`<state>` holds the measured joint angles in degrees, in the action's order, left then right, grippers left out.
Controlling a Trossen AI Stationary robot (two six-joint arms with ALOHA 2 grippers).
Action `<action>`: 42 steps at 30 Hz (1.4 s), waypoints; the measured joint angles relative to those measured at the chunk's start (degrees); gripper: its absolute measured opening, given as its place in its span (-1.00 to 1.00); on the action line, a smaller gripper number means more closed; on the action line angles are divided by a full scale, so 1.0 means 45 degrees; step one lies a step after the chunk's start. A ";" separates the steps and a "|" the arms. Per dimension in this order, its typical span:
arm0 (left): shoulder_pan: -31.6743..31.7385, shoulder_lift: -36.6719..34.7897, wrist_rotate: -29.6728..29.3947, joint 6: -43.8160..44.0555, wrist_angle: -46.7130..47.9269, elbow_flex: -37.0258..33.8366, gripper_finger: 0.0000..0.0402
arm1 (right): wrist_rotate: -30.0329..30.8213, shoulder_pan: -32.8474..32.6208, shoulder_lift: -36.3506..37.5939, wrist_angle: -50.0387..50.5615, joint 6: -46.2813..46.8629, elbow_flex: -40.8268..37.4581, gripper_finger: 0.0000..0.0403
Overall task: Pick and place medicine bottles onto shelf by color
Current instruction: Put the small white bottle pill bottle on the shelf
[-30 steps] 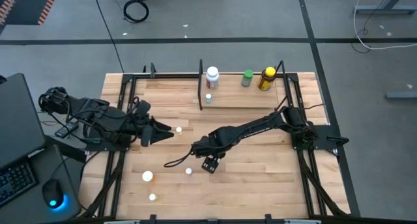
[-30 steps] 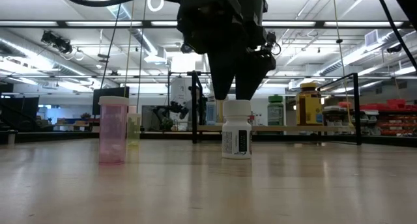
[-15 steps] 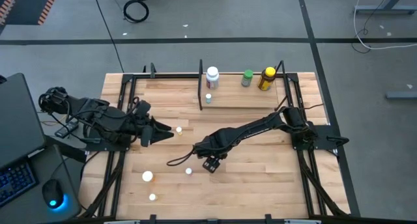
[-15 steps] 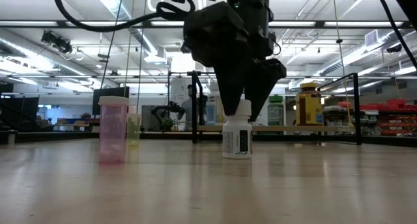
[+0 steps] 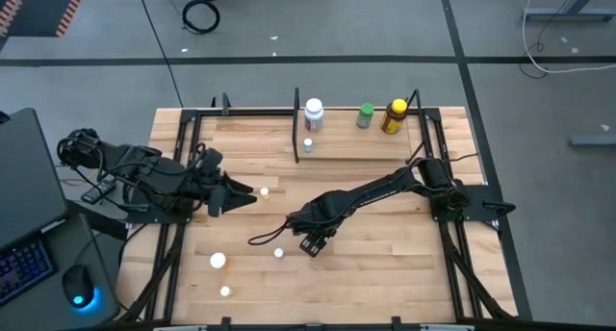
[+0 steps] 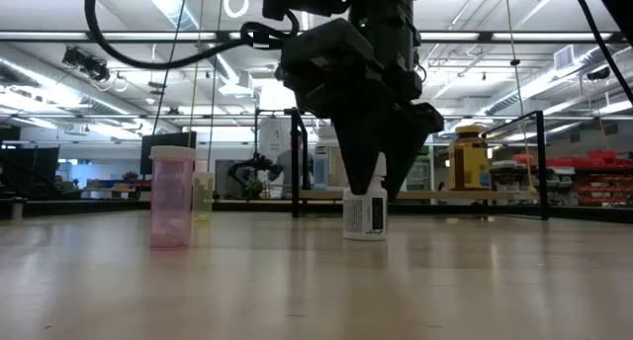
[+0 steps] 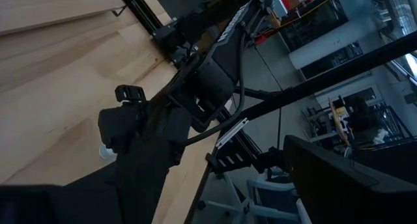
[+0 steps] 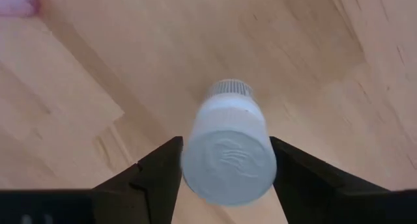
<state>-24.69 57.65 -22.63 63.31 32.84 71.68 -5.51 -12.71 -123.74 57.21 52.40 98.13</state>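
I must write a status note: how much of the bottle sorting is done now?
Done: four bottles stand on the shelf. In hand: the right gripper has its jaws around a white bottle, still standing on the table. Left: four small bottles near the left gripper.

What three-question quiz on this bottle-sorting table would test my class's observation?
1. Which gripper is over the white-capped white plastic bottle? A left; B right.
2. True or false: the translucent pink plastic vial lies on its side.
3. What colour is the bottle nearest the right-hand post of the narrow light-wood shelf?
Key: 1 B, the right gripper. 2 False: upright. 3 Yellow: the yellow round bottle.
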 joint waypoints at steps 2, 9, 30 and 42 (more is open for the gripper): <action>0.0000 0.0000 0.0000 -0.0002 -0.0003 0.0000 0.53 | -0.0012 -0.0015 0.0000 -0.0058 0.0015 -0.0011 0.11; 0.0000 0.0000 0.0000 -0.0013 0.0000 0.0000 0.53 | -0.0025 -0.0015 0.0003 -0.0270 0.0006 -0.0006 0.10; 0.0029 0.0002 -0.0005 -0.0364 0.0010 0.0000 0.53 | -0.0016 0.0024 0.0015 0.0027 -0.0247 0.0004 -0.07; 0.0029 0.0005 -0.0005 -0.0311 0.0010 0.0000 0.53 | -0.0022 0.0053 0.0015 -0.0546 -0.0208 0.0004 0.15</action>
<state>-24.56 57.67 -22.65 61.91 32.88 71.68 -5.61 -12.47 -123.68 54.75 51.46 98.15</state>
